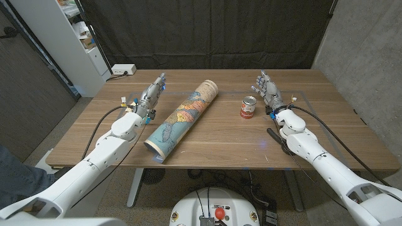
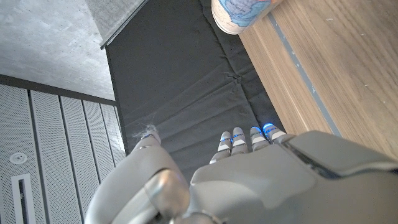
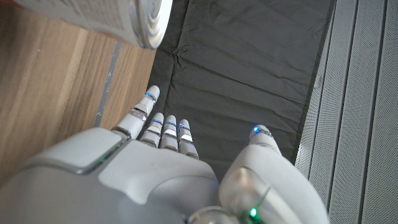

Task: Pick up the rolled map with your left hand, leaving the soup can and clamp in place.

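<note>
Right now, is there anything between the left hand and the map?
No. In the head view, only bare table separates the left hand from the rolled map.

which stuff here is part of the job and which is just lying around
Part of the job:
rolled map
left hand
soup can, stays put
clamp, stays put

Just lying around:
white box at the table's far corner
white shelf

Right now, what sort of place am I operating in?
Probably a lab or test room: a black curtain backs the wooden table, with concrete walls and a white shelving unit beside it.
</note>
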Controlling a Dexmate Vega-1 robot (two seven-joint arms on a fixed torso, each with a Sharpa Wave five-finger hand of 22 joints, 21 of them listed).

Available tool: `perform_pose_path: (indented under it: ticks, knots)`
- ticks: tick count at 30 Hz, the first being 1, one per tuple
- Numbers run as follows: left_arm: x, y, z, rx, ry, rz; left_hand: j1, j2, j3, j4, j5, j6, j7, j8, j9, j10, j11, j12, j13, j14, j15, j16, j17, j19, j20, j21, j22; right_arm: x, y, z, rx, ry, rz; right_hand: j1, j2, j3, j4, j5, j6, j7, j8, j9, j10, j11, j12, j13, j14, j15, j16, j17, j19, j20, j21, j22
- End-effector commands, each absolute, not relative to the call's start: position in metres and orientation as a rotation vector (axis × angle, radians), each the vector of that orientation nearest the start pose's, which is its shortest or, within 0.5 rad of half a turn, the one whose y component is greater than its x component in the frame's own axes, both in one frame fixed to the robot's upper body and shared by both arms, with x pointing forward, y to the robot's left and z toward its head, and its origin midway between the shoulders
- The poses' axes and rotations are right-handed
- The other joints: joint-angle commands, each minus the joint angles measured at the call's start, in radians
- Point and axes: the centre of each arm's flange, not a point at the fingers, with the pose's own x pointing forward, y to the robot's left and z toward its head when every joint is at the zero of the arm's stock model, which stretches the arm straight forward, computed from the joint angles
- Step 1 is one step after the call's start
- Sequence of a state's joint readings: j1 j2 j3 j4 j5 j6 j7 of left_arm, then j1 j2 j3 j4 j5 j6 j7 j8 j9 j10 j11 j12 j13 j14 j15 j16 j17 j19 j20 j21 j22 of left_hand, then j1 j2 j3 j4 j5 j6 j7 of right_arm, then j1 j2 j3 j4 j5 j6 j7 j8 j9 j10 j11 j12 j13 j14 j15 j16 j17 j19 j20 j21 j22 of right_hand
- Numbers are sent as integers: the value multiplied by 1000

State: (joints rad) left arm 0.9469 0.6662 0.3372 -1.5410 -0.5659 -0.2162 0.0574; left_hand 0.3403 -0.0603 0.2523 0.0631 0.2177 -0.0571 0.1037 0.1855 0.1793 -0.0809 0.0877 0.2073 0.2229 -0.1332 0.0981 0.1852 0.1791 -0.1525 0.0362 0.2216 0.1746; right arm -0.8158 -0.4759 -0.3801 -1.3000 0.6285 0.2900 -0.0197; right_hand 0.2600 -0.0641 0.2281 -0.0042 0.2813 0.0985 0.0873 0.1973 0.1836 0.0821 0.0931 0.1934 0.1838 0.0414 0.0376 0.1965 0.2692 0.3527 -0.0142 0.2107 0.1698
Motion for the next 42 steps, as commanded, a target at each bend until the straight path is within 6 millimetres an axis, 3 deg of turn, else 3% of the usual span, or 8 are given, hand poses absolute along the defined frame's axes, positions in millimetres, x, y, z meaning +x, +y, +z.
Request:
perform_pose_path:
  ticks: [1,26,34,42]
  knots:
    - [596,299,-7,172,-643,-175,15,1,2,-9,-3,5,7,10,2,7,1,5,0,1,4,7,3,-2,8,-4,3,655,-282,-16,66,-623,173,3,3,4,-4,4,12,2,4,5,5,2,4,3,6,-2,4,2,-1,3,-2,3]
    - [566,288,1,286,-684,-132,36,10,10,-24,-10,6,6,10,2,12,11,8,-6,4,9,6,3,-5,23,-10,3,656,-287,-12,86,-638,171,0,6,1,-4,8,16,0,4,5,11,1,4,3,10,-2,6,-5,0,6,-6,3]
    - [558,286,4,317,-689,-125,53,12,14,-38,-15,8,6,11,2,18,29,10,-8,12,34,8,3,-2,38,-12,4,657,-290,-11,97,-644,167,0,6,0,-4,9,17,-1,3,5,11,2,4,3,12,0,7,-7,0,6,-7,3]
    - [551,284,4,357,-682,-104,65,11,17,-47,-17,20,12,15,2,22,33,12,-9,15,37,9,3,0,44,-13,4,657,-292,-10,105,-647,167,0,7,0,-4,9,19,-2,4,5,12,-1,4,3,13,1,8,-8,1,8,-7,3]
